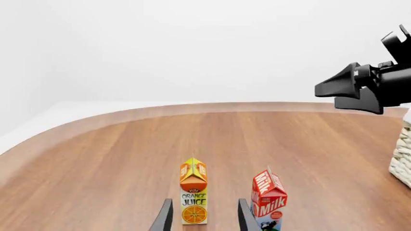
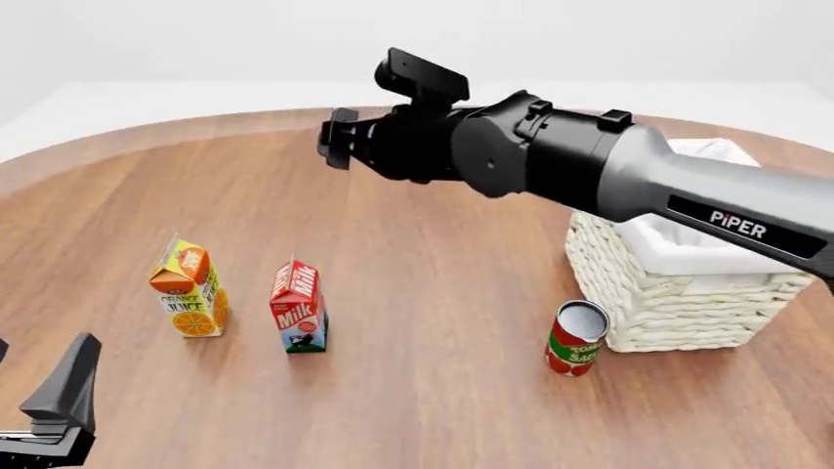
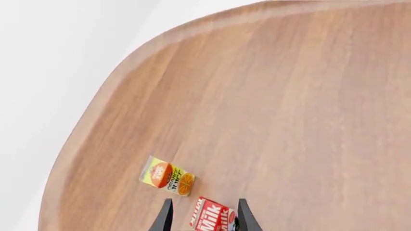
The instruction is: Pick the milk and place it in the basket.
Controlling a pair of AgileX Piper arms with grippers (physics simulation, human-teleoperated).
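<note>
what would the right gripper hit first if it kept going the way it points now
Probably the red-topped gable milk carton: in the right wrist view it sits between the right gripper's open fingers. The gripper is well above it, so depth is uncertain.

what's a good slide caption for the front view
Right arm reaches high over the table; milk stands between juice and can, basket beside the can.
</note>
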